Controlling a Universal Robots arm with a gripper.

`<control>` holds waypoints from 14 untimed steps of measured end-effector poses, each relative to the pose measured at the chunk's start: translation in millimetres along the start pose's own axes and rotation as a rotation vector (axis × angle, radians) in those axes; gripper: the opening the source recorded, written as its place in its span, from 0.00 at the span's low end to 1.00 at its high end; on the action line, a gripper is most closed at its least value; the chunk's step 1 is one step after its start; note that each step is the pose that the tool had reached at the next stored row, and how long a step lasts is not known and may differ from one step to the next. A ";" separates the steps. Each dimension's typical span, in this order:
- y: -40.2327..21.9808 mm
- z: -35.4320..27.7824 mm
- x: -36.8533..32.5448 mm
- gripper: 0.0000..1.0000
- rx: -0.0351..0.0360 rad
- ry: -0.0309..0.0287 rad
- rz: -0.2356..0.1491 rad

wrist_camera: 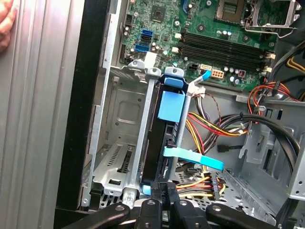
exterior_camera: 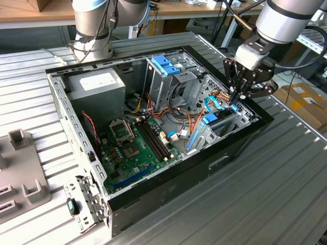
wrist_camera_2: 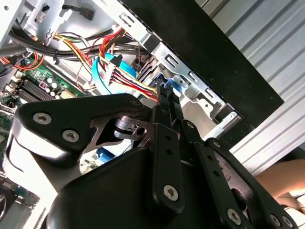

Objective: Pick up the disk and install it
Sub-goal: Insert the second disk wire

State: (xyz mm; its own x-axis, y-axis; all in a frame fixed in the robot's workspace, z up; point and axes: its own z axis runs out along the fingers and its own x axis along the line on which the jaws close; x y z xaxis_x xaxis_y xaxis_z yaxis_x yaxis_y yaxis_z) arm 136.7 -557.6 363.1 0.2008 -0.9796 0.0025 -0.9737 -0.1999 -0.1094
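The disk (wrist_camera: 162, 143) stands on edge in the metal drive bay (wrist_camera: 119, 119) at the end of the open computer case (exterior_camera: 153, 178), on the exterior view's right. Light-blue carrier parts (wrist_camera: 171, 105) frame it, and it shows in the exterior view as a blue-edged slab (exterior_camera: 210, 120). My gripper (exterior_camera: 236, 99) hangs straight over that bay. In both wrist views its fingers (wrist_camera: 167, 188) are pressed together, tips at the disk's near end by a light-blue piece (wrist_camera_2: 174, 87). Whether they pinch a rail I cannot tell.
Bundled red, yellow and black cables (wrist_camera: 214, 129) and a blue ribbon (wrist_camera: 193, 157) lie right beside the bay. The motherboard (exterior_camera: 135, 145), grey power-supply box (exterior_camera: 97, 84) and tall cage with blue bracket (exterior_camera: 166, 64) fill the case. A hand (wrist_camera: 5, 24) rests outside the case wall.
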 end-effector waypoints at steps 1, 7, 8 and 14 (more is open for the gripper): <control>0.0 0.1 0.0 0.16 0.0000 -0.0002 0.000; 1.0 0.2 -0.3 0.16 0.0000 0.0007 0.011; 1.3 0.2 -0.3 0.16 0.0000 0.0013 0.016; 6.4 1.0 -1.3 0.16 -0.0002 0.0067 0.064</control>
State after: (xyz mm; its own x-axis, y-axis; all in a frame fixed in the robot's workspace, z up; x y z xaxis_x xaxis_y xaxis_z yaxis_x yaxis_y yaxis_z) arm 130.4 -557.6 361.4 0.1377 -0.9905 0.0022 -0.9845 -0.1371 -0.1093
